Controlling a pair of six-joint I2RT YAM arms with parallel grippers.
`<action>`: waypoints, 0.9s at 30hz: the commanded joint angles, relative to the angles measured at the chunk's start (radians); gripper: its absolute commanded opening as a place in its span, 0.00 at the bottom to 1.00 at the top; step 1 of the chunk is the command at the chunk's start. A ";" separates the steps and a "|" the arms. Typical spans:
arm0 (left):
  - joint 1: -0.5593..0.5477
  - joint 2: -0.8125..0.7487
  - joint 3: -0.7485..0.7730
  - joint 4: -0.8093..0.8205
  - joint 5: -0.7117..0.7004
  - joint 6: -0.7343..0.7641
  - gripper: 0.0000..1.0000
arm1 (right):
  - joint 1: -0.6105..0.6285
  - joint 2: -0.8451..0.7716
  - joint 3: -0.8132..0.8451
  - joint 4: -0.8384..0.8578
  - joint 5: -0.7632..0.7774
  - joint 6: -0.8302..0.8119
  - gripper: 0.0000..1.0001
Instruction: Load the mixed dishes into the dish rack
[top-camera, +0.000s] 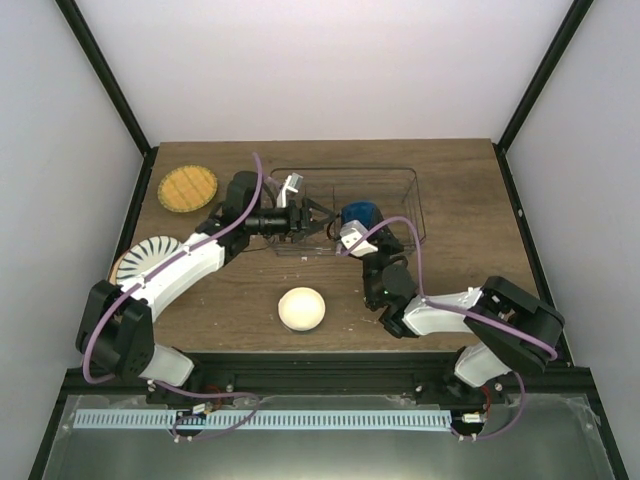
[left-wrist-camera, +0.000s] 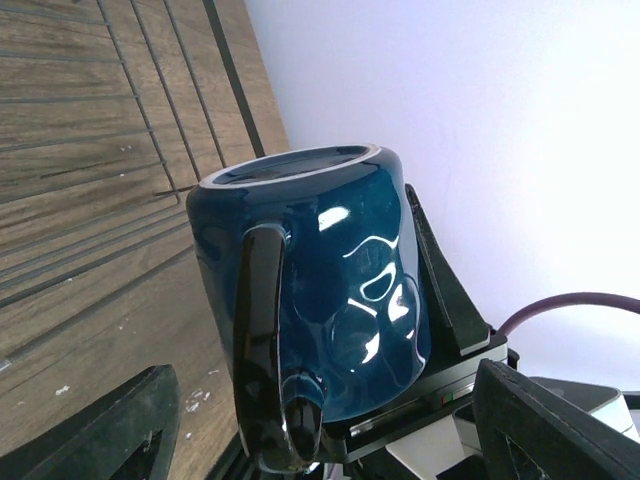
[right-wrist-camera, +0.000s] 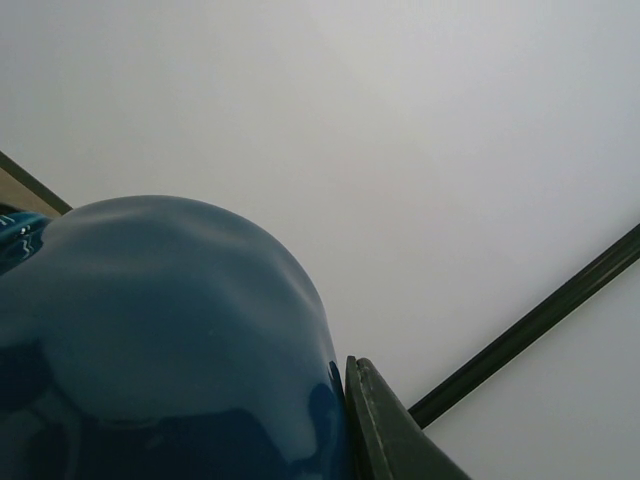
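My right gripper (top-camera: 360, 230) is shut on the dark blue cup (top-camera: 359, 212) and holds it tilted in the air above the wire dish rack (top-camera: 340, 169). In the right wrist view one finger (right-wrist-camera: 388, 432) presses against the cup (right-wrist-camera: 170, 350). My left gripper (top-camera: 326, 218) is open just left of the cup. In the left wrist view its gripper (left-wrist-camera: 325, 375) faces the cup (left-wrist-camera: 340, 260), handle toward it, not touching. The orange-yellow plate (top-camera: 187, 188), the striped white plate (top-camera: 152, 254) over a tan plate rim (top-camera: 120, 265), and the cream bowl (top-camera: 302, 308) lie on the table.
The rack's thin wires (left-wrist-camera: 130, 100) lie over the wooden table (top-camera: 460, 200) behind the cup. White walls and black frame posts (top-camera: 110, 80) enclose the table on three sides.
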 joint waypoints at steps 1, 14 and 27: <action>-0.009 -0.006 -0.015 0.035 0.008 -0.001 0.81 | 0.026 0.002 0.055 0.148 0.003 -0.007 0.01; -0.024 0.016 -0.027 0.069 0.030 -0.004 0.58 | 0.060 -0.041 0.048 0.068 0.022 0.067 0.01; -0.027 0.038 -0.037 0.119 0.077 -0.014 0.41 | 0.068 -0.150 0.033 -0.132 -0.004 0.225 0.01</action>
